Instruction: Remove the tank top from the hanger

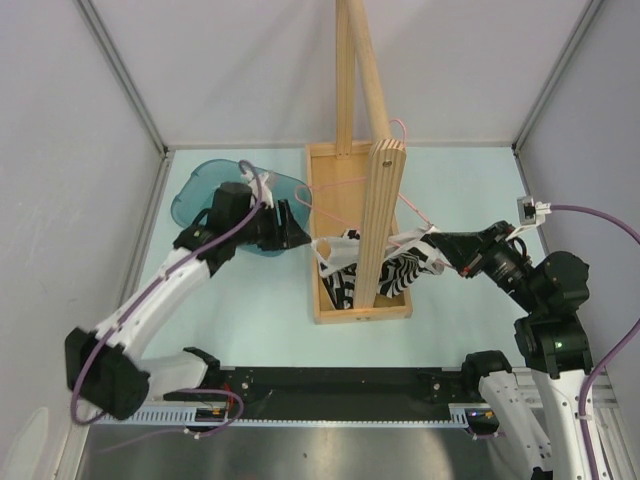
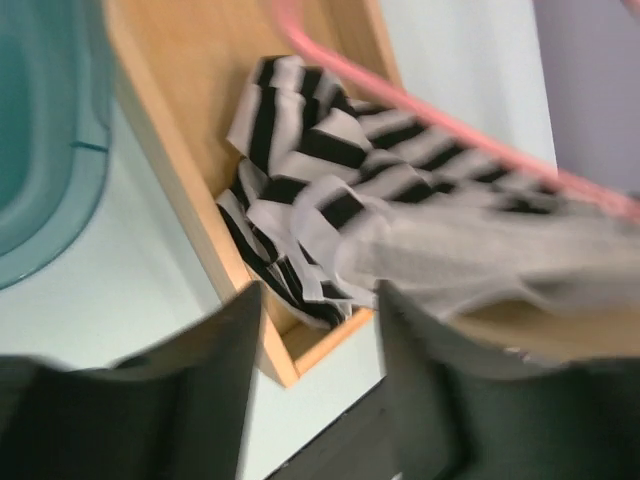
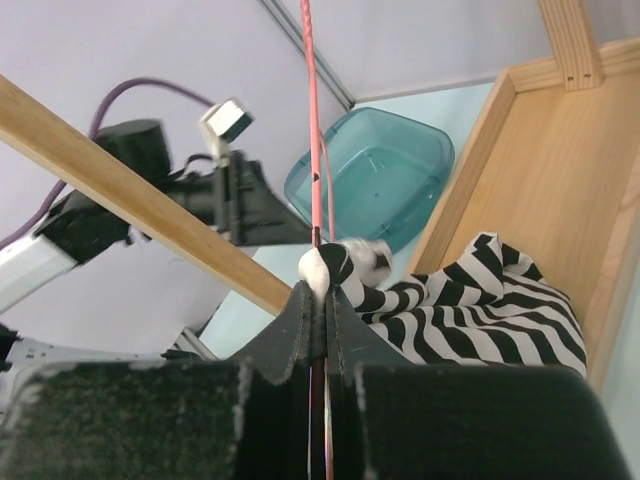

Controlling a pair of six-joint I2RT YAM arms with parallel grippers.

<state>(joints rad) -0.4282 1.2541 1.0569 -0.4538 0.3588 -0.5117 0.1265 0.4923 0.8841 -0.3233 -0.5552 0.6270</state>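
Pale green table (image 1: 250,320), grey walls on three sides. A wooden tray (image 1: 360,315) sits at centre, with a flat wooden upright (image 1: 383,220) rising from it. A wooden rod (image 3: 130,190) crosses the right wrist view on a slant. A clear teal basin (image 1: 200,190) stands just left of the tray.

Tank top (image 3: 480,300): the bulk lies crumpled in the near end of the tray, its stripes folded over one another. In the left wrist view it rests against the tray wall. One part is drawn up and to the right, out over the tray's right wall toward the right arm.

Hanger (image 3: 311,120): pink wire, raised off the tray floor and tilted. One run passes above the garment in the left wrist view, with fabric stretched along beneath it. Whether the fabric is threaded over the wire cannot be told; that view is blurred.

Right gripper (image 3: 322,290): fingers pressed together with the hanger wire passing between them. A white strap (image 3: 345,258) is bunched at the fingertips. Whether it is pinched along with the wire cannot be told.

Left gripper (image 1: 292,228): positioned over the table between basin and tray, facing the tray. Its fingers (image 2: 240,370) are partly open with nothing between them. It is clear of both garment and wire.
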